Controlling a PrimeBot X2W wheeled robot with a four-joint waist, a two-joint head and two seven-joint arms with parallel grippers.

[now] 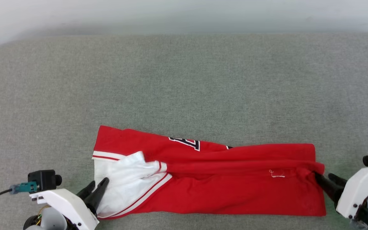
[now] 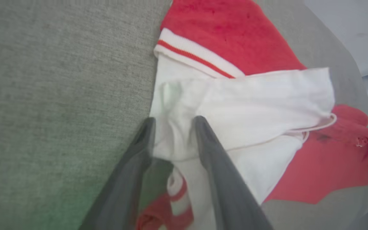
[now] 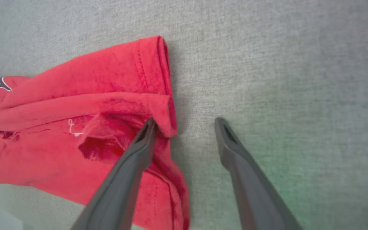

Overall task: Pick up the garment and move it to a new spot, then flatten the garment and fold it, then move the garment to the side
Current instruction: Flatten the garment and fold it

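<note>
The garment (image 1: 219,179) lies folded into a long red band along the near part of the grey surface, its white sleeve (image 1: 126,179) bunched at the left end and black letters (image 1: 187,142) peeking out on top. My left gripper (image 1: 98,182) is at that sleeve. In the left wrist view its fingers stand apart with loose white cloth of the garment (image 2: 251,105) between them, so the left gripper (image 2: 174,123) is open. My right gripper (image 1: 324,175) is at the right hem. The right gripper (image 3: 184,123) is open, one finger against the garment's (image 3: 75,105) folded hem, the other over bare surface.
The grey padded surface (image 1: 184,80) stretches wide beyond and to both sides of the garment. Its rounded far edge meets a pale wall or floor at the top of the head view.
</note>
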